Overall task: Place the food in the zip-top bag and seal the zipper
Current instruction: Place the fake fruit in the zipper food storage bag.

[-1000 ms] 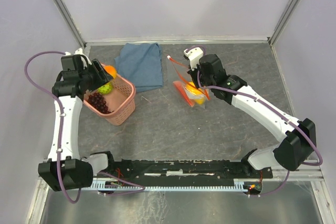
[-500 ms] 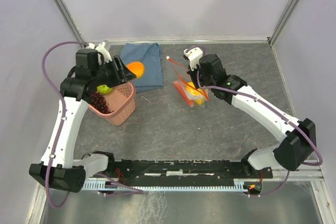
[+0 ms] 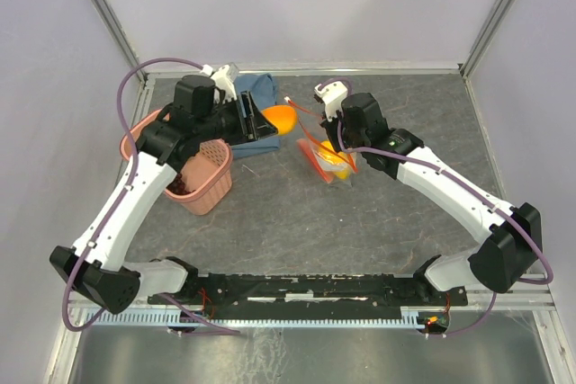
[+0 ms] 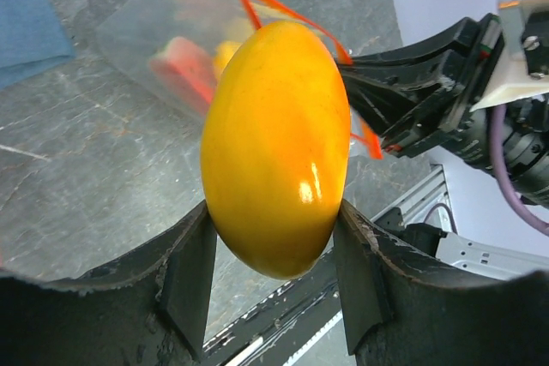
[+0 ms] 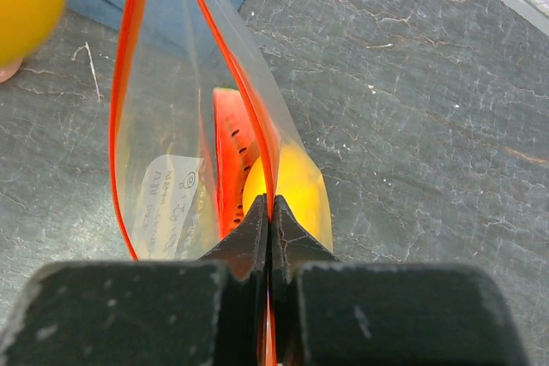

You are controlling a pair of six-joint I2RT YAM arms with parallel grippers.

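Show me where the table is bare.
Free: the wide stretch between pink basket, zip-top bag and arm bases; the far right corner behind the right arm. Crowded: blue cloth to bag, where the left gripper holds the yellow-orange fruit.

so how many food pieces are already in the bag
2: a red watermelon-like slice and a round yellow fruit beside it, low in the zip-top bag. Others may be hidden behind them. The yellow-orange fruit in the left gripper is outside it.
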